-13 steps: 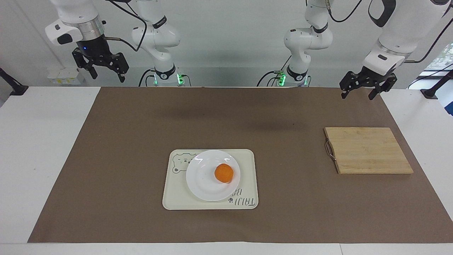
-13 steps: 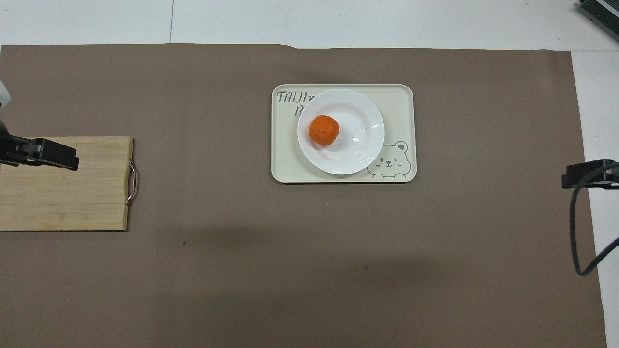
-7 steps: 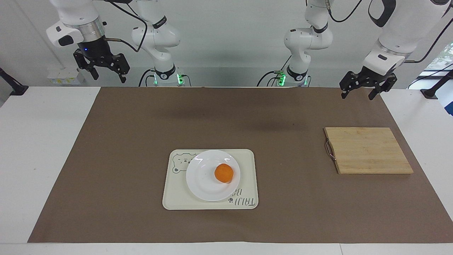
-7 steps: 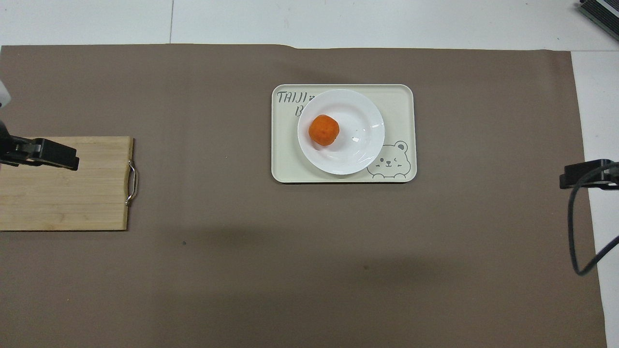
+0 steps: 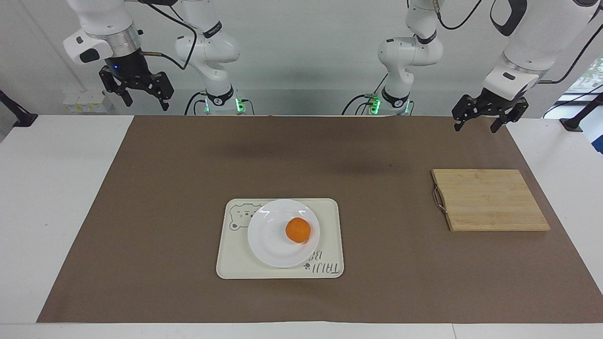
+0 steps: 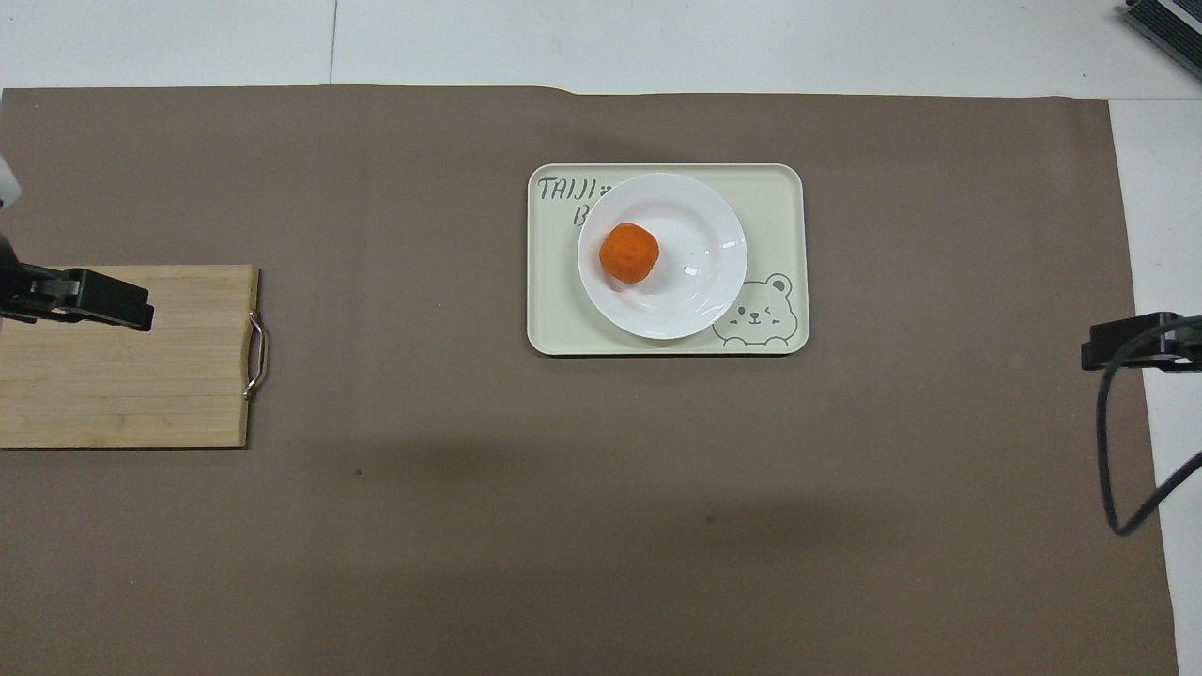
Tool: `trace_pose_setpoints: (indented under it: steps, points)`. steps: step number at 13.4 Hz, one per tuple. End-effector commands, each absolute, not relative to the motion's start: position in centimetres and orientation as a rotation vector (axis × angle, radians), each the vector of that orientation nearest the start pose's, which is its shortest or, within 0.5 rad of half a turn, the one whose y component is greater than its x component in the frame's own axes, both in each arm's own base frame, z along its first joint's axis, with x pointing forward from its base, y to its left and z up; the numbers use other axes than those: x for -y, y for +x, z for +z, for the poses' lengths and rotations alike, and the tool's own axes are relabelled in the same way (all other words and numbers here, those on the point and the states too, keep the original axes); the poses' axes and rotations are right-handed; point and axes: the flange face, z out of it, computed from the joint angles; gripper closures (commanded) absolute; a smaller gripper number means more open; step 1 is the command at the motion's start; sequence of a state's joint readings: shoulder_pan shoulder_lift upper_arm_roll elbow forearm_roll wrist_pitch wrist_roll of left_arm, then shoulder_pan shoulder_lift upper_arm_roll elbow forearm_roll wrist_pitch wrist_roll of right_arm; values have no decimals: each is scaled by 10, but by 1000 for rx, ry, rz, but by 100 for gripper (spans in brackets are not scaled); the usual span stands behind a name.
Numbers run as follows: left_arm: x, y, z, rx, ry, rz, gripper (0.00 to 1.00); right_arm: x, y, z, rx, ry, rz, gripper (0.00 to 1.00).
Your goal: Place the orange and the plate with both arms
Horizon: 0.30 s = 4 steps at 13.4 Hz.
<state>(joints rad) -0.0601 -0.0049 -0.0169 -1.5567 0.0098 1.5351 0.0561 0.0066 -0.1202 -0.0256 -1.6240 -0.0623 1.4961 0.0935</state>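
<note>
Little has changed over the last second: the right gripper (image 5: pixel 143 96) has been moved very slightly downward and a touch toward the middle of the worktop (image 5: pixel 61 197), while the left gripper (image 5: pixel 480 122) has hardly moved. Nothing on the worktop has been disturbed. The orange (image 5: pixel 297 230) is resting on the plate (image 5: pixel 271 242), and the plate is lying on the cream tray (image 5: pixel 330 212), well apart from both grippers. This is taken to mean that the placing is finished and the arms have been withdrawn, though it could equally be a pause before a fresh reach.

Both grippers are held high at the left and right sides of the brown mat (image 5: pixel 165 188), each pointing down, fingers spread apart and empty. The left one is hung over the wooden cutting board (image 5: pixel 490 200); in the overhead view only its tip is seen, so its exact height over the board cannot be judged.
</note>
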Motion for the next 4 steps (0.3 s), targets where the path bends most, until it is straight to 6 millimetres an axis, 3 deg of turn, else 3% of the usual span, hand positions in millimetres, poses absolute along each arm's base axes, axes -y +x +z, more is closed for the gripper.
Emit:
trace_pose_setpoints:
  steps: [1,4]
  points:
    - [39,549,634,-213,-3110,31,0,20,509,656,-172,-3175,-4,0]
    - [39,549,634,-213,-3110,31,0,16,509,656,-157,-3176,1,0]
